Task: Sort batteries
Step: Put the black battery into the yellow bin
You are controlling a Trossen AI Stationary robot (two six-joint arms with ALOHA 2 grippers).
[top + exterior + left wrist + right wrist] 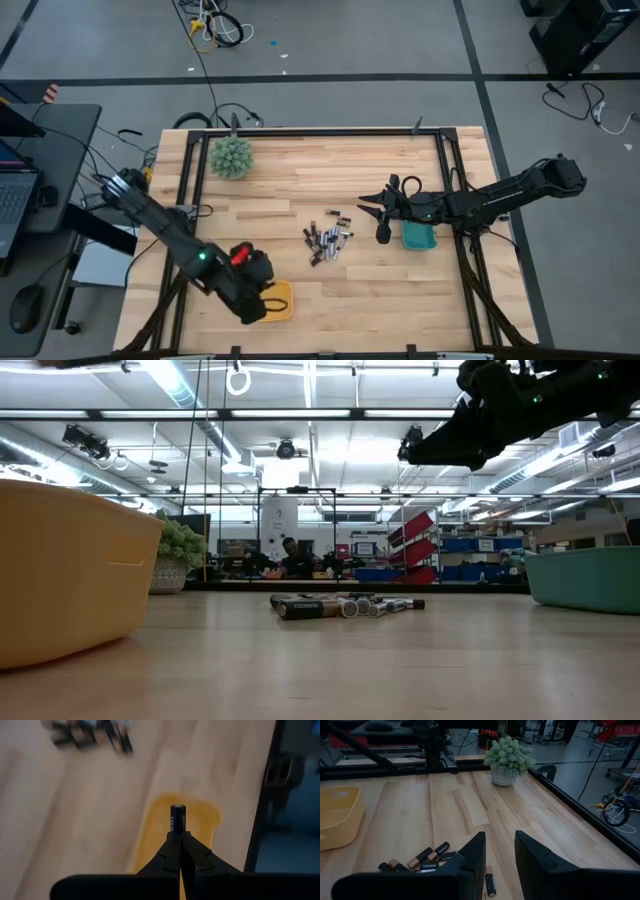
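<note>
Step in hand: delivery of one cell to its bin. The left claw (179,836) is pinched tight on a single black battery (178,817), held by one end directly above the yellow tray (281,300) at the worktop's (330,170) near-left edge. The next move would seem to call for parting the fingers so the cell drops inside the tray's walls, not onto its rim.

The remaining batteries (326,242) lie in a loose heap at mid-worktop: small smooth cylinders, some dark with copper-coloured ends, some silvery.

The right claw (500,852) hovers just beside the heap with its fingers set a narrow gap apart, holding nothing. A teal tray (419,236) sits under the right arm.

Materials: pale wood-plank worktop; glossy, round-cornered plastic trays; a spiky green plant (231,156) stands well apart at the far-left corner.
</note>
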